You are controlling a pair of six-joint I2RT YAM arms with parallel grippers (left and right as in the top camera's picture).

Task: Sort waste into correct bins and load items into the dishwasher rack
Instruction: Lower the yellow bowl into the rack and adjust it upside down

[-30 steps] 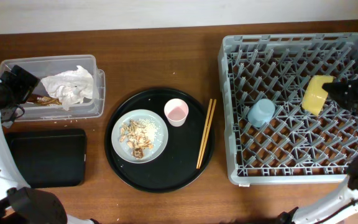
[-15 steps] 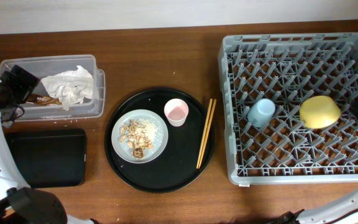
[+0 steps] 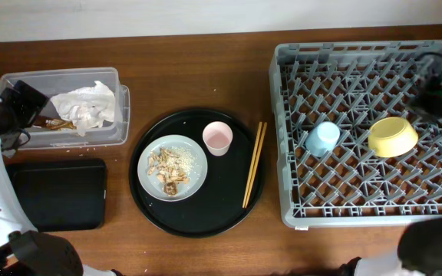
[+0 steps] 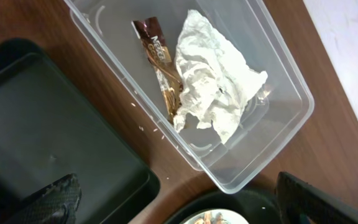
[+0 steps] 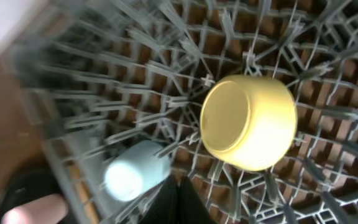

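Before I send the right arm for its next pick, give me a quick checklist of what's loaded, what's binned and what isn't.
1. Yellow bowl in the dishwasher rack, no gripper on it: ok.
2. Light-blue cup in the rack: ok.
3. Pink cup and chopsticks loaded: not ok, both on the round black tray.
4. Food scraps binned: not ok, they lie on the plate.
5. Napkin and wrapper in the clear tub: ok.
6. Right gripper open for the pick: not ok, it is shut.
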